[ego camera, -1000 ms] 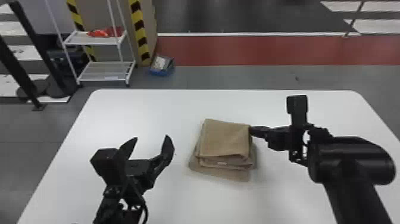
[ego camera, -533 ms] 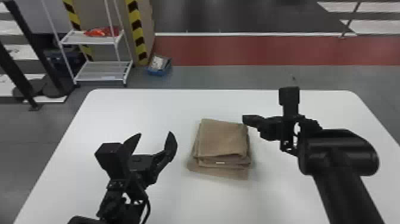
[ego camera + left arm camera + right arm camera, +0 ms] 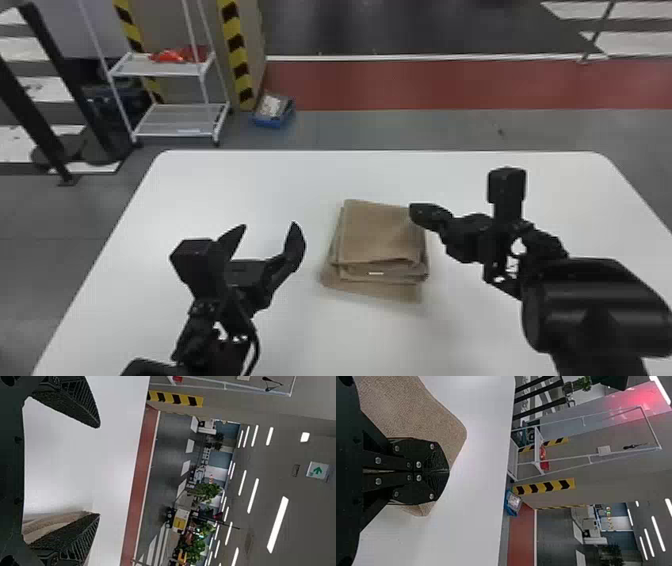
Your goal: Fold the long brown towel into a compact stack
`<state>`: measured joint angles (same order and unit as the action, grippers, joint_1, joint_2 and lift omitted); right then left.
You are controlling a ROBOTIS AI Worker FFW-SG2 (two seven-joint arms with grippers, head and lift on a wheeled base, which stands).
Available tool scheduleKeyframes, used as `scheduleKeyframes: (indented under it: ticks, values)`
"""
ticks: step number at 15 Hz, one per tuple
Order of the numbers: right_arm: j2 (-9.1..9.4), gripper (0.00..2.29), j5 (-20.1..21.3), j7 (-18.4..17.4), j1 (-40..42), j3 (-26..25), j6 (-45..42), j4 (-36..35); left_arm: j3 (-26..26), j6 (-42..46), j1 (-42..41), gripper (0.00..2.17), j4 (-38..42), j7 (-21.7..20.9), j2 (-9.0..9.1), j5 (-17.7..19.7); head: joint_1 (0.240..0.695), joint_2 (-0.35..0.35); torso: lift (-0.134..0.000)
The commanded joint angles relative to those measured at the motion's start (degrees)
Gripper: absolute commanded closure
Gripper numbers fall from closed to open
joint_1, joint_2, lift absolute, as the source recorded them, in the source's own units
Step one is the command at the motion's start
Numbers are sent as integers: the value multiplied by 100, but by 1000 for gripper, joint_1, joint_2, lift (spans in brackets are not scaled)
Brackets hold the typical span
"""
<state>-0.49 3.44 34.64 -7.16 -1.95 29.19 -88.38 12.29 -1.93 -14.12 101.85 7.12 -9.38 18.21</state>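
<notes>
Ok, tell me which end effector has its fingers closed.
The right end effector, at the towel: its fingers meet, while those of the left end effector stand wide apart.

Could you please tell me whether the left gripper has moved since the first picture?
Yes, the left gripper has moved right, away from the table's left edge.

towel [image 3: 377, 232] on table [image 3: 280, 185]; rack [image 3: 172, 122] behind table; package [image 3: 272, 111] right of rack

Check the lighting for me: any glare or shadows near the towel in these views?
Head view: faint, soft shadow on the white table along the towel's near edge; left wrist view: grey shading beside the towel, bright ceiling lights beyond; right wrist view: red glow in the background, away from the towel.
</notes>
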Motion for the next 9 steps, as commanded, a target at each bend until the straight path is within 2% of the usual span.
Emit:
scheduleKeyframes:
  ticks: [1,6,8,9]
  values:
    - [-13,2017,280,-1,-23,54,65,269,45,3,23,80,-7,0,7,-2,695,30,-91]
    - [-22,2017,614,-10,-339,37,30,963,45,-32,23,80,-16,0,-20,-2,695,17,-91]
    - [-22,2017,544,-1,-128,-16,30,726,45,-85,14,80,2,0,-20,-2,695,13,-91]
    - [-22,2017,359,69,92,-69,65,277,37,-85,14,80,11,0,-28,-2,695,11,-91]
